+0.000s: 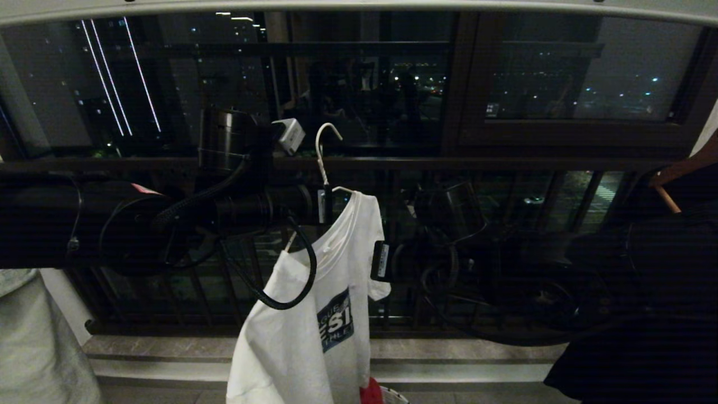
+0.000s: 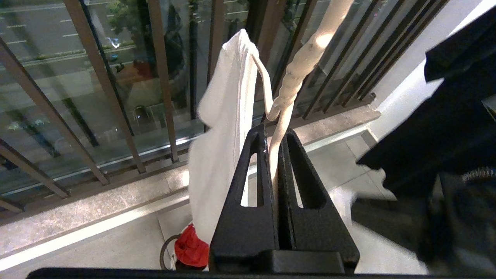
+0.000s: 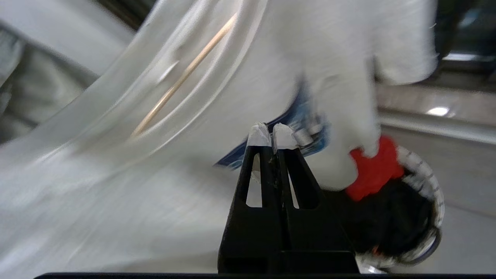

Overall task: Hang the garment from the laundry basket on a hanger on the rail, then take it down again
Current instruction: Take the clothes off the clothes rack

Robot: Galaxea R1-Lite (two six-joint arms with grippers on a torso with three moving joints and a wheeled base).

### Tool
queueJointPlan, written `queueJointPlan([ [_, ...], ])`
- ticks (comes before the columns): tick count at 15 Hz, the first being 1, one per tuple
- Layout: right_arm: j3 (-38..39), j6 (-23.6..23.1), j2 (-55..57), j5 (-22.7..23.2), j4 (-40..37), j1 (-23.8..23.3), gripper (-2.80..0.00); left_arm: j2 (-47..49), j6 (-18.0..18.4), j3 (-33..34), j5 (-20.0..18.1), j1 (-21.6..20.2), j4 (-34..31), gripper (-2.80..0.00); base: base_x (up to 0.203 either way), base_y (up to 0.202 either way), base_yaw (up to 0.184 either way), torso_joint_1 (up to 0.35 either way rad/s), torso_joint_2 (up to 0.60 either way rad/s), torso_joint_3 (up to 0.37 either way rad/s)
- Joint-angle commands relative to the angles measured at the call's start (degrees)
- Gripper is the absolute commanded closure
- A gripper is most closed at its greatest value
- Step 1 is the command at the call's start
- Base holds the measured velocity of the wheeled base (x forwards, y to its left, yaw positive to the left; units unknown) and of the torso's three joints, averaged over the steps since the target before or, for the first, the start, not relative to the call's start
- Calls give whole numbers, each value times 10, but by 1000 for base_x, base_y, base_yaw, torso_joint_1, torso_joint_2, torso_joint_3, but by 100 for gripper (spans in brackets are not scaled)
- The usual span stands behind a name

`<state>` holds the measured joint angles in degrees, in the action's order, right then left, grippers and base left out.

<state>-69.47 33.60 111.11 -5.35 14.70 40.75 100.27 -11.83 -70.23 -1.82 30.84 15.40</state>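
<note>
The garment, a white T-shirt with a blue logo, hangs on the white wire hanger. The hanger's hook is in the air, well below the rail across the top. My left gripper reaches in from the left and is shut on the hanger's twisted neck; the wire runs between its jaws. My right gripper is at the shirt's sleeve edge, shut, with the garment right behind its tips and nothing visibly between them. The laundry basket stands on the floor below.
A red cloth and dark fabric lie in the basket. A black garment on a brown wooden hanger hangs at the right. The dark balcony railing and a stone sill lie behind. Pale grey fabric is at far left.
</note>
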Motion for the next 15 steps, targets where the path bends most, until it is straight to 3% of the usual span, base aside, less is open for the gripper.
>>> queueJointPlan([
  [1,-6,1,9,-24,1,-3,0,-2,-1,0,-1,-1,0,0,0,0,0,0,0,0],
  [4,-7,0,10,-28,1,-11,0,-4,-1,0,-4,-1,-5,0,0,0,0,0,0,0],
  [5,-7,-1,7,-28,1,-14,-179,-4,-1,0,-4,-1,-5,0,0,0,0,0,0,0],
  [6,-7,0,3,-28,1,-14,-280,-3,-1,0,-4,0,-5,0,0,0,0,0,0,0],
  [10,-14,-1,10,-51,19,-14,-280,1,-1,1,-5,3,-5,0,0,0,0,0,0,0],
  [15,-57,1,58,-125,24,-17,-280,0,-2,4,-6,14,-5,0,0,0,0,0,0,0],
])
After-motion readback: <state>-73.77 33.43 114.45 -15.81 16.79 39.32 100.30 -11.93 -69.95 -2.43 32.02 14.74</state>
